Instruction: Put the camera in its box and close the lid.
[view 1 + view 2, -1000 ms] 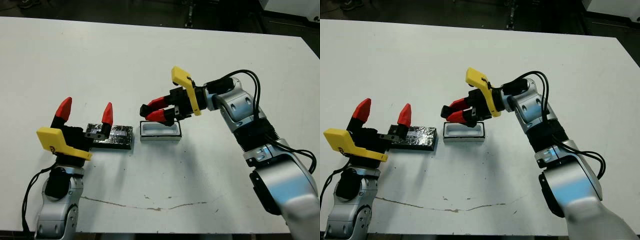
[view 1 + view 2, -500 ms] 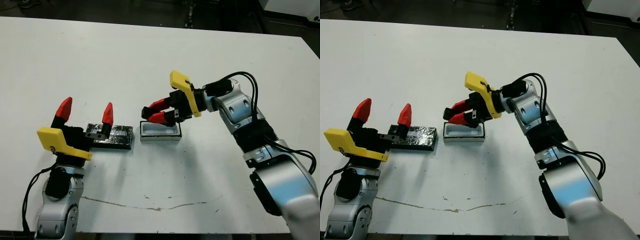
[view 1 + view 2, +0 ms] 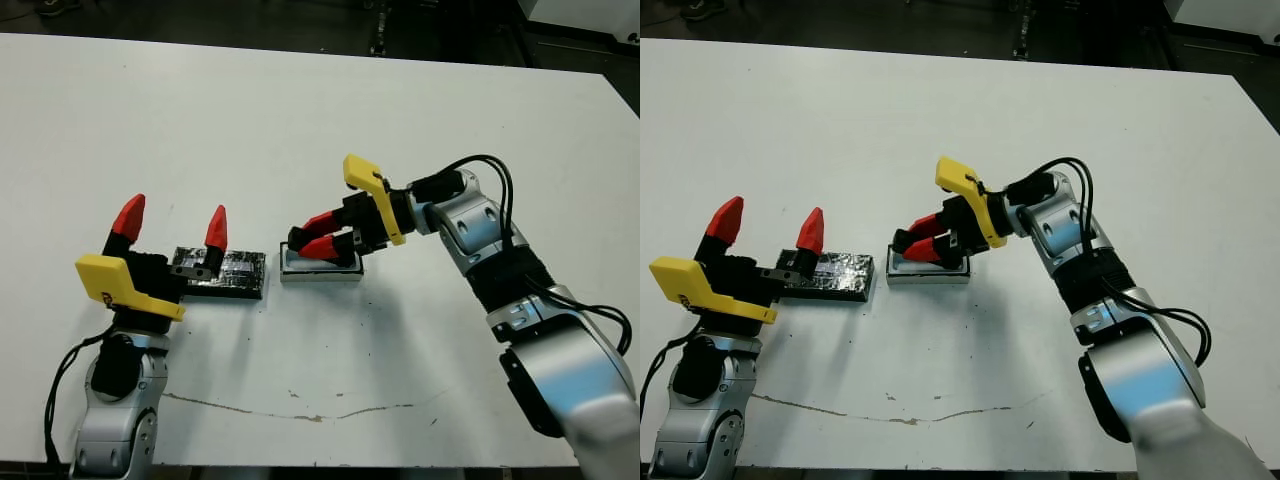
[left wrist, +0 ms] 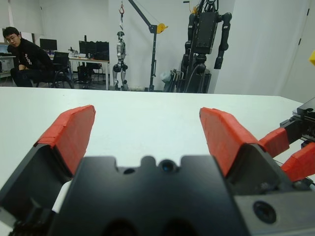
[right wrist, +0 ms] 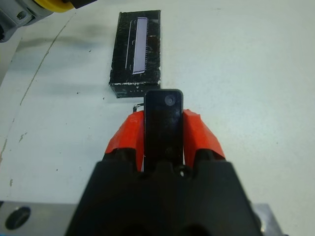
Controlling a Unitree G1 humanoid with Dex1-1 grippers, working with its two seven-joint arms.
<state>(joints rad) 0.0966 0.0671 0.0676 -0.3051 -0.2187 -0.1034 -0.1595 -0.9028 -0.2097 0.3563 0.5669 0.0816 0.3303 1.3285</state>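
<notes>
A: Our right gripper (image 5: 163, 129) has its jaws clamped on the camera (image 5: 163, 123), low over the box (image 3: 320, 268).

B: Our left gripper (image 3: 170, 228) has its jaws spread wide, empty, just beside the lid (image 3: 228, 273) on the table (image 3: 300, 120).

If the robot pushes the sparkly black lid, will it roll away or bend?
The lid probably won't roll: it lies flat on the table, with straight edges. It looks stiff, since its corners stay sharp in the right wrist view. It seems thin, so it is likely light and may just slide.
</notes>
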